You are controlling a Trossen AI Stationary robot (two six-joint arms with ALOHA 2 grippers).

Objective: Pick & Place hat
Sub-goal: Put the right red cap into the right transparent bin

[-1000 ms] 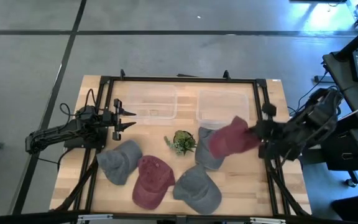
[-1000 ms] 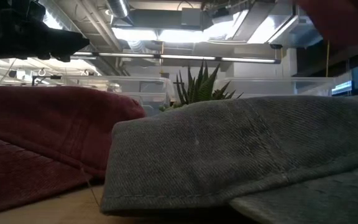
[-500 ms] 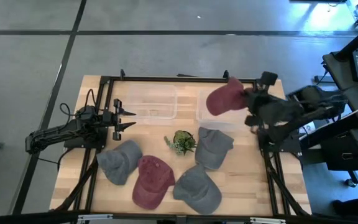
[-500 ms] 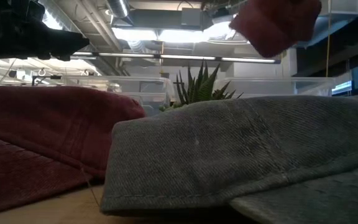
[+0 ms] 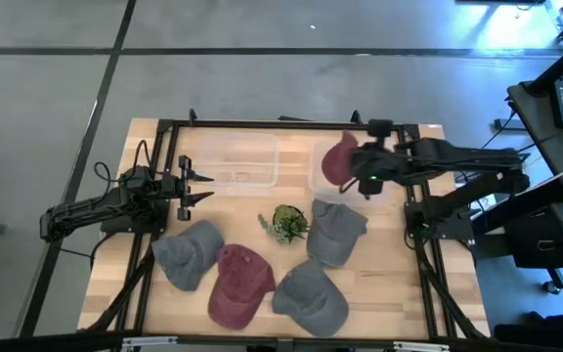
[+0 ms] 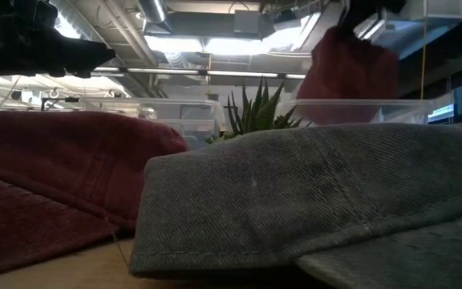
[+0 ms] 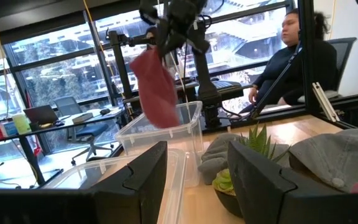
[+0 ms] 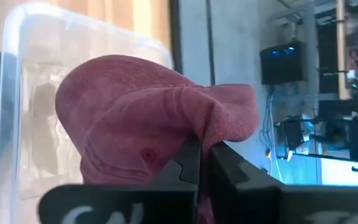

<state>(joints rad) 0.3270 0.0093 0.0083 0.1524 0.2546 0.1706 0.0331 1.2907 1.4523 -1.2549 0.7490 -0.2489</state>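
My right gripper (image 5: 363, 174) is shut on a dark red hat (image 5: 339, 159) and holds it over the right clear bin (image 5: 376, 156). The left wrist view shows the red hat (image 7: 157, 87) hanging above that bin (image 7: 188, 124); the low view shows the red hat (image 6: 347, 68) too. My left gripper (image 5: 195, 186) waits open at the table's left, beside the left clear bin (image 5: 238, 161). Lying on the table are three grey hats (image 5: 189, 254), (image 5: 313, 293), (image 5: 335, 230) and another red hat (image 5: 238, 284). My right gripper (image 8: 202, 149) pinches a gathered fold of the red hat's cloth near its rim (image 8: 194, 138) between the two fingers. The arm reaches in from the table's right. The hat is lifted clear and hangs below the fingers, crown (image 8: 129, 106) outward, over the bin.
A small potted plant (image 5: 286, 223) stands mid-table between the bins and the hats. A black frame (image 5: 281, 124) runs around the work area. A person (image 7: 291, 56) sits beyond the table's right side. Bare wood shows along the near right edge (image 5: 399, 293).
My right gripper has carried the red hat from above the grey hat near the table's right edge, up and toward the far edge, then left over the right bin. The hat now hangs lower, just above the bin. The gripper has stayed shut.
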